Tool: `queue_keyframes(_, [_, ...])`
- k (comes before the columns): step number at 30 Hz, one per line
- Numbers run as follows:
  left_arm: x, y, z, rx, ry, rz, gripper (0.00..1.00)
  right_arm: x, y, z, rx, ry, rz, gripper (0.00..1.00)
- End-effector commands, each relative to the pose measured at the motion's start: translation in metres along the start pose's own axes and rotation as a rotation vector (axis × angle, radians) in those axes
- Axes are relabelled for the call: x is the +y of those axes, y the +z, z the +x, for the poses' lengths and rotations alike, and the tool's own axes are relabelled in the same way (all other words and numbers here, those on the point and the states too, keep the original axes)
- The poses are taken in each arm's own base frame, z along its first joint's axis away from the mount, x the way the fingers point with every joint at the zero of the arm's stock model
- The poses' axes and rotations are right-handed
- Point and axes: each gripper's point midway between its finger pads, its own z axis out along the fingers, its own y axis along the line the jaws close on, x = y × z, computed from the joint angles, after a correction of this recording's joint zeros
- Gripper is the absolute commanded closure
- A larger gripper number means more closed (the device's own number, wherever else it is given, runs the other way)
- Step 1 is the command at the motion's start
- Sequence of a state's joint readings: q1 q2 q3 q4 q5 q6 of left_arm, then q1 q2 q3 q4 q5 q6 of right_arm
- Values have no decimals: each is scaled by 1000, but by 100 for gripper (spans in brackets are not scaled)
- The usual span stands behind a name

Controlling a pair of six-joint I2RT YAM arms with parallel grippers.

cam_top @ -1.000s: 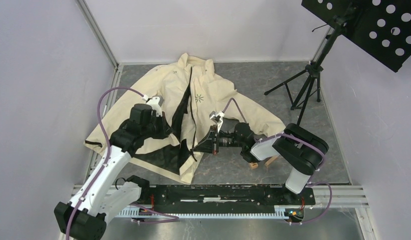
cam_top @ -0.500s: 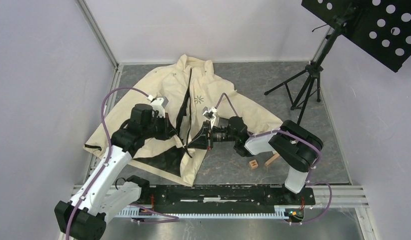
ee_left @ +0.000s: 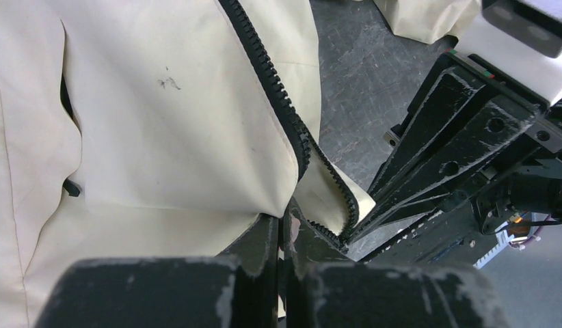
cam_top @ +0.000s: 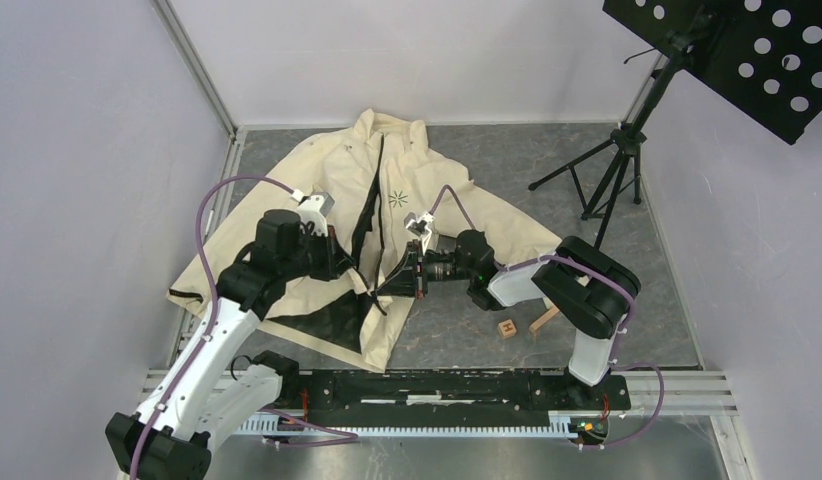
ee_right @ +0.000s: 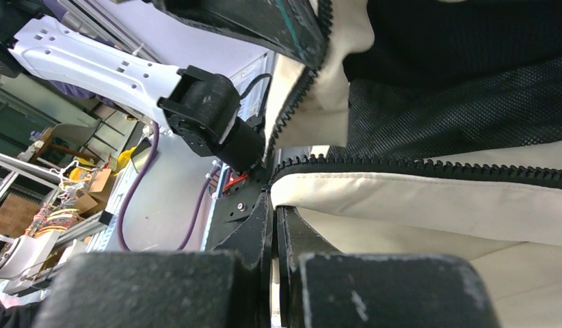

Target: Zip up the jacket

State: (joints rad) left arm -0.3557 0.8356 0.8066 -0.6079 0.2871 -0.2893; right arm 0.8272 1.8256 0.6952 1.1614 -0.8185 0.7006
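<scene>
The cream jacket point(cam_top: 437, 195) lies open on the table, black lining showing at its lower front. My left gripper point(cam_top: 357, 270) is shut on the lower edge of one front panel, beside its dark zipper teeth point(ee_left: 278, 96); the pinch shows in the left wrist view point(ee_left: 283, 222). My right gripper point(cam_top: 385, 288) is shut on the other panel's lower edge, just under its zipper teeth point(ee_right: 429, 166); the pinch shows in the right wrist view point(ee_right: 273, 205). The two grippers are close together, nearly touching. The zipper slider is not visible.
A black music stand tripod point(cam_top: 612, 170) stands at the back right. A small wooden block point(cam_top: 507, 327) and a wooden stick point(cam_top: 543, 320) lie by the right arm. The black base rail point(cam_top: 447, 388) runs along the near edge.
My right gripper has moved slightly left with its jacket edge, still close to the left gripper. The left gripper shifted slightly right. Both stay shut on fabric.
</scene>
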Motion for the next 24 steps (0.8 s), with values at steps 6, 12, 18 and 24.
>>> queue_keyframes(6, [-13, 1, -9, -29, 57, 73, 98, 19, 6, -32, -77, -68, -84, 100])
queue_keyframes(12, [-14, 1, -9, -30, 57, 77, 98, 16, 6, -32, -75, -64, -75, 100])
queue_keyframes(18, [-14, 0, -9, -30, 59, 78, 98, 17, 5, -35, -87, -64, -74, 100])
queue_keyframes(24, [-14, 1, -8, -26, 60, 81, 98, 20, 5, -39, -101, -57, -91, 100])
